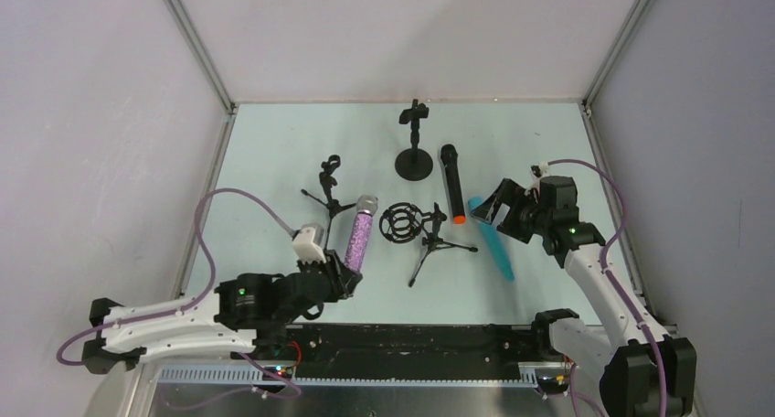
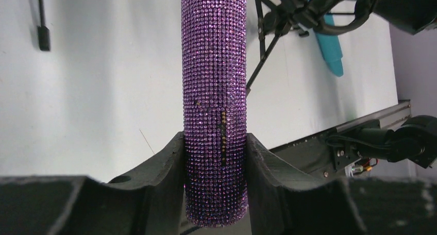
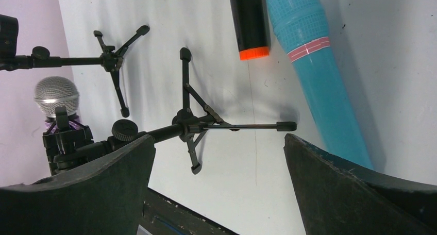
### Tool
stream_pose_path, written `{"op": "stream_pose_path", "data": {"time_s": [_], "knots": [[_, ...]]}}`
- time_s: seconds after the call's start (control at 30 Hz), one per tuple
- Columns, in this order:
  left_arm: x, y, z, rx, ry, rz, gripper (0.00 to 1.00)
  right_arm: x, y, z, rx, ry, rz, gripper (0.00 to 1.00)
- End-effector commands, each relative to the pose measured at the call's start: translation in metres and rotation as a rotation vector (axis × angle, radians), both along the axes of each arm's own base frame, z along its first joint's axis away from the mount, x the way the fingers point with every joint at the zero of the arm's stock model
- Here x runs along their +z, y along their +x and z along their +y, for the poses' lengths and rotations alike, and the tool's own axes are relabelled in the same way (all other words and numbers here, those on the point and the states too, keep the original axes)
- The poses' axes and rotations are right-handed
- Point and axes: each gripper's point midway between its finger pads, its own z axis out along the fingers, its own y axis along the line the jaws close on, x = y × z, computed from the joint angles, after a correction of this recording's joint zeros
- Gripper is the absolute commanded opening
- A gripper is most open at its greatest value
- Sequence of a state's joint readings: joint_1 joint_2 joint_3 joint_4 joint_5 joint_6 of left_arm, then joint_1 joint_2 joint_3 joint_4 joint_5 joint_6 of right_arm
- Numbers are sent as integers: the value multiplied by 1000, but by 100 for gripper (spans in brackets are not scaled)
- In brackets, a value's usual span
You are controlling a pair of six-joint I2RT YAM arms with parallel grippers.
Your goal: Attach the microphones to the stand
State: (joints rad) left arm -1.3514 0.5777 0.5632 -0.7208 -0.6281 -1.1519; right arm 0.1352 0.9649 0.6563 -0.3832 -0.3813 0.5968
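My left gripper (image 1: 343, 272) is shut on the lower end of the glittery purple microphone (image 1: 358, 239), whose silver head (image 1: 367, 203) points toward the back. In the left wrist view both fingers press the purple microphone (image 2: 214, 90) from either side. The black microphone with an orange end (image 1: 451, 190) and the cyan microphone (image 1: 495, 245) lie side by side right of centre. My right gripper (image 1: 494, 207) hovers open over the cyan microphone's upper end, nothing between its fingers (image 3: 219, 141). A shock-mount tripod stand (image 1: 413, 227) stands between the purple and black microphones.
A round-base stand (image 1: 414, 147) with a clip rises at the back centre. A small clip tripod (image 1: 329, 187) stands left of the purple microphone's head. In the right wrist view the shock-mount tripod's legs (image 3: 193, 122) spread just ahead of my fingers. Metal frame rails border the table.
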Motion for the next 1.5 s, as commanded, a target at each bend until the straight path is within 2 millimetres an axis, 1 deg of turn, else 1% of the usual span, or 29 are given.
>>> {"op": "stream_pose_path", "data": {"time_s": [0.0,0.2,0.27,0.3,0.33,0.47,0.5,0.6,0.63,0.67,0.7,0.73,0.87,0.9,0.93,0.97,1.0,1.03,1.07,1.13,1.17,1.2,1.23,1.27,1.3,1.33,1.37,1.4,1.47], "knots": [[30,21,17,72,3,-138,0,14,4,3,5,34,-49,100],[56,34,28,114,67,-232,0,18,2,5,9,45,-57,100],[73,40,30,136,68,-268,0,20,1,6,16,52,-63,100],[77,42,30,144,76,-278,0,22,1,7,20,55,-69,100],[87,45,32,165,68,-299,0,24,0,8,28,62,-73,100],[115,53,37,229,38,-343,0,35,-2,15,69,95,-109,100],[119,55,37,239,43,-354,0,40,-4,19,91,109,-128,100],[139,58,33,241,22,-379,0,52,-6,25,133,134,-179,100],[141,58,29,219,43,-390,0,57,-8,27,150,144,-195,100],[150,59,24,212,17,-400,0,61,-8,29,160,149,-214,100],[150,58,16,172,46,-412,0,66,-11,31,175,158,-229,100],[158,58,9,159,20,-422,0,70,-11,32,182,164,-245,100],[168,55,-24,36,23,-450,0,89,-20,40,251,203,-316,100],[174,55,-31,25,-1,-458,0,92,-22,41,263,210,-325,100],[173,54,-38,-7,6,-460,0,97,-25,44,288,224,-344,100],[179,54,-44,-14,-19,-467,0,101,-26,45,301,232,-360,100],[178,52,-52,-48,-17,-468,0,106,-31,48,327,247,-373,100],[183,52,-58,-56,-42,-476,0,111,-33,49,341,257,-391,100],[183,51,-65,-88,-47,-477,0,116,-37,51,363,269,-406,100],[193,50,-78,-124,-106,-489,0,126,-44,54,393,293,-437,100],[193,49,-83,-137,-118,-490,0,134,-46,55,406,299,-468,100],[200,47,-90,-161,-164,-501,0,138,-50,57,421,316,-473,100],[200,44,-96,-194,-185,-504,0,145,-53,57,430,322,-503,100],[211,43,-101,-208,-241,-531,0,149,-57,58,439,339,-505,100],[207,38,-106,-245,-259,-534,0,157,-59,59,449,345,-542,100],[222,38,-109,-241,-334,-566,0,163,-62,60,456,364,-547,100],[220,33,-112,-271,-359,-570,0,171,-65,60,464,370,-584,100],[231,33,-113,-269,-412,-587,0,176,-68,61,468,390,-585,100],[235,29,-115,-298,-458,-599,0,188,-74,62,476,418,-615,100]]}}
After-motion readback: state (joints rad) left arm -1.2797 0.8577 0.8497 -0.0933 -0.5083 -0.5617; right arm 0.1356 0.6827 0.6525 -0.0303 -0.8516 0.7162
